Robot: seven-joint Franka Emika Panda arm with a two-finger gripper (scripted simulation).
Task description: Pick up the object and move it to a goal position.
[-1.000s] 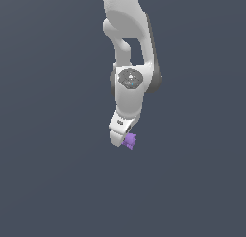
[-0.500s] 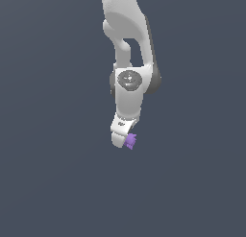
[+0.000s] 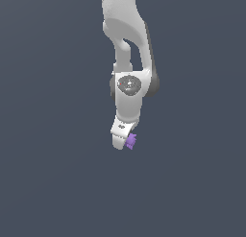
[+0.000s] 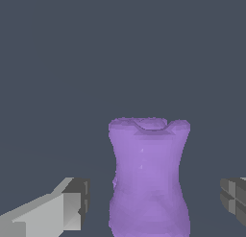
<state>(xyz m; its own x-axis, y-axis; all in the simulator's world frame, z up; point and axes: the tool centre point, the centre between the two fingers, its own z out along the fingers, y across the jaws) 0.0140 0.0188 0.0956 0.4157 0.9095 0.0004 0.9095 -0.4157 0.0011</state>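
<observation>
The purple object (image 4: 149, 176) is sitting between the fingertips of the gripper (image 3: 124, 143), showing at the arm's lower tip against plain grey. The fingers (image 4: 72, 202) are standing clear of its sides, jaws wide, gripping nothing. It looks light and rigid; its narrower waist seems the best hold.

Over the last second the white arm (image 3: 129, 63) sinks slightly in the exterior view, and the purple object (image 3: 131, 140) at its tip stays in about the same place in the picture. The gripper (image 3: 124, 141) moves alone, the object keeping its place between the open fingers (image 3: 118, 141). The drift is small, no more than a sliver of the frame.
</observation>
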